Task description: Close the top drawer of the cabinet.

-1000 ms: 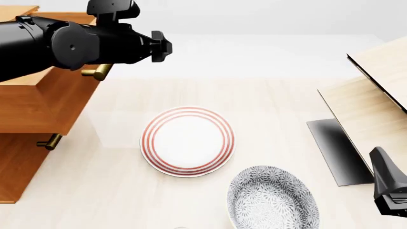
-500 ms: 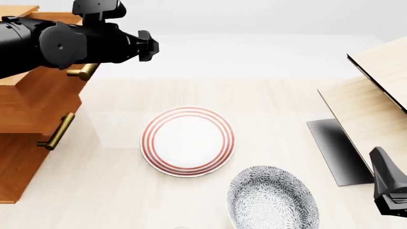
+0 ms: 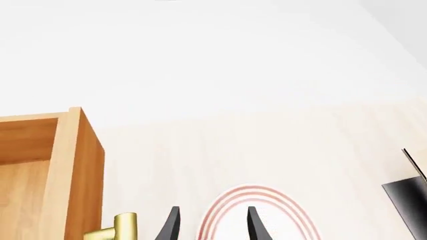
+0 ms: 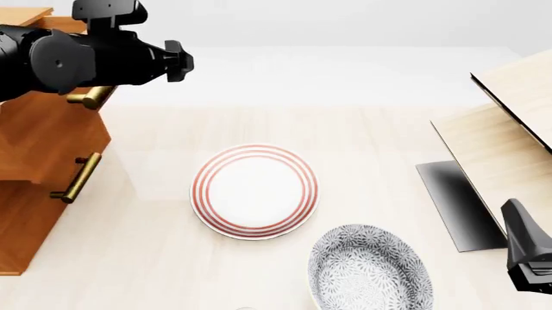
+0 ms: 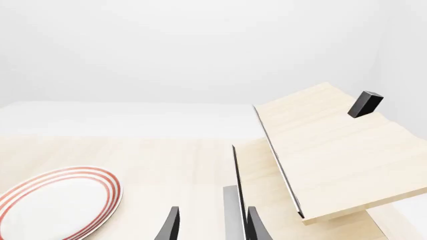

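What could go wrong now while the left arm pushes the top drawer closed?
1. The left gripper sits beside the brass handle, not on it, so it may slide off the top drawer front.
2. The top drawer looks not fully in yet; stopping here may leave it open.
3. Swinging back, the arm might sweep low over the red-striped plate.

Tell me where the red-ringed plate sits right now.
In the front view the red-ringed plate lies mid-table, right of the cabinet, with the grey patterned plate just to its near right.
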Robot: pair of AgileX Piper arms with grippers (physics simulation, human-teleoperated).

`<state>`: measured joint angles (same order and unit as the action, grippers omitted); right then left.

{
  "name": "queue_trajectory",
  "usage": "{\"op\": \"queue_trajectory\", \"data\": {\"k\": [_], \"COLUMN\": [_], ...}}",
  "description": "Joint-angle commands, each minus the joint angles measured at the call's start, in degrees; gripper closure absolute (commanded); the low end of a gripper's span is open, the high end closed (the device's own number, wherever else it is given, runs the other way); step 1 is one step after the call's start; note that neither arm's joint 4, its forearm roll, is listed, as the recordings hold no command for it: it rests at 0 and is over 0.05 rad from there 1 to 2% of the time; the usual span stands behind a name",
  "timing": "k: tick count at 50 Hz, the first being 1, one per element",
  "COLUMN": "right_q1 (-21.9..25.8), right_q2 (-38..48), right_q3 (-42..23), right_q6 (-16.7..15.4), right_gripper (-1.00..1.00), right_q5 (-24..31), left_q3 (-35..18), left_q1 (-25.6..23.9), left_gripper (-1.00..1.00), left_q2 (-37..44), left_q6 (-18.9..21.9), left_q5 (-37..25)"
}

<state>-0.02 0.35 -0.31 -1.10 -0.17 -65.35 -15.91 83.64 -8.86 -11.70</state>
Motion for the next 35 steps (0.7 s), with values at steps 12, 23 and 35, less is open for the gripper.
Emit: {"op": "queue_trajectory", "data": {"k": [12, 23, 35], "right_q1": [0.01, -0.01, -0.01], "right_q2": [0.00, 0.00, -0.01], "right_q3": [0.00, 0.00, 0.00], "right_q6": [0.01, 0.00, 0.00], "right_gripper": [-1.00, -1.00, -1.00], "right_q5": [0.00, 0.00, 0.00], "left_q3": [2.60, 3.08, 3.57], "left_q1": [5.32, 6.57, 8.46], "left_gripper": [-1.00, -1.00, -1.00], "left_q2": [-2.03, -2.62, -3.50], "left_q6": [0.01, 0.07, 0.06], "left_q5": [0.34, 0.34, 0.03]}}
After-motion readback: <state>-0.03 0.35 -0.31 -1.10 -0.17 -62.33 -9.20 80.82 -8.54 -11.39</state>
